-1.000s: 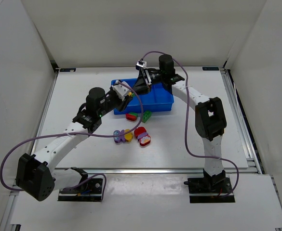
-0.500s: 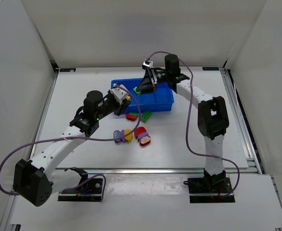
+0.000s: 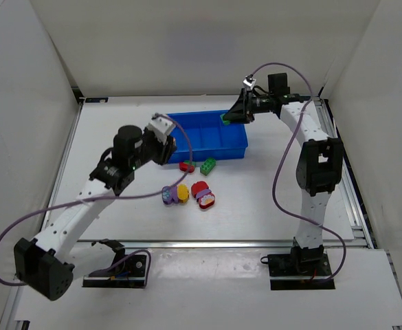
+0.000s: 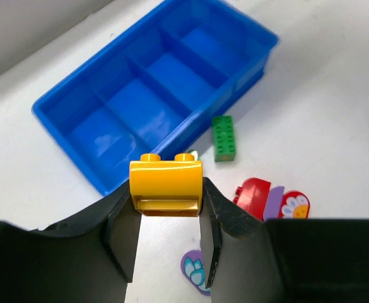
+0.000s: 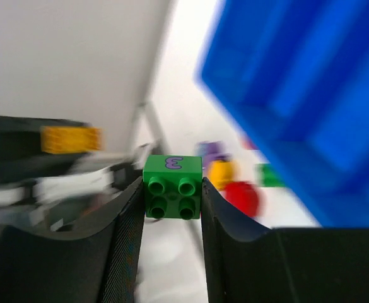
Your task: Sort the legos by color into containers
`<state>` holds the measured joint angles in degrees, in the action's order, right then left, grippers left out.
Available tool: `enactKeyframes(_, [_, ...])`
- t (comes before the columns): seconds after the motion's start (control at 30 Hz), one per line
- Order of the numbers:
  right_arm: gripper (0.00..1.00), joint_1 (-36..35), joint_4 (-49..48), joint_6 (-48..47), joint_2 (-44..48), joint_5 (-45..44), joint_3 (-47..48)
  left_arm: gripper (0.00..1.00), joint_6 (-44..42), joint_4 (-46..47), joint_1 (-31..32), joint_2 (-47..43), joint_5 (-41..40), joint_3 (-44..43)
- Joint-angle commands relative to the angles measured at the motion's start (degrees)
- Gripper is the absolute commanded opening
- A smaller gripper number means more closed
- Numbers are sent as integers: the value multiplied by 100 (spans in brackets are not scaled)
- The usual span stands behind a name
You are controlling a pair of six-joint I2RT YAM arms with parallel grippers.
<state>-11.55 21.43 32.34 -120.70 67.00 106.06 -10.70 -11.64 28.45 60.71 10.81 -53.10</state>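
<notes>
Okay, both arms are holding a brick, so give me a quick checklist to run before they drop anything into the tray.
1. Left gripper clamped on yellow-orange brick: ok.
2. Right gripper clamped on green two-by-two brick: ok.
3. Blue tray compartments empty: ok.
4. Arms apart, at opposite tray ends: ok.
5. Green two-by-two brick squarely over a compartment: cannot tell, right wrist view is blurred.

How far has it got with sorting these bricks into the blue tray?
Nothing looks sorted yet: the tray compartments show empty. In hand: the left pincer grips a yellow-orange brick, the right pincer a green brick. Left on the table: a long green brick, a red brick and a purple, yellow and red cluster.
</notes>
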Motion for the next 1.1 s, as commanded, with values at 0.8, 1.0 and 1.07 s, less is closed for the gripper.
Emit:
enactKeyframes(0.8, [4, -339, 1838, -4227, -181, -4582, 714, 17, 1641, -3081, -1526, 4915, 616, -4753])
enactKeyframes(1.0, [6, -330, 1768, -4403, -471, -4599, 785, 23, 1553, -3116, -1526, 5258, 694, -4964])
enactKeyframes(1.07, [6, -330, 1716, -4446, -524, -4617, 776, 24, 1536, -3108, -1526, 5320, 686, -4982])
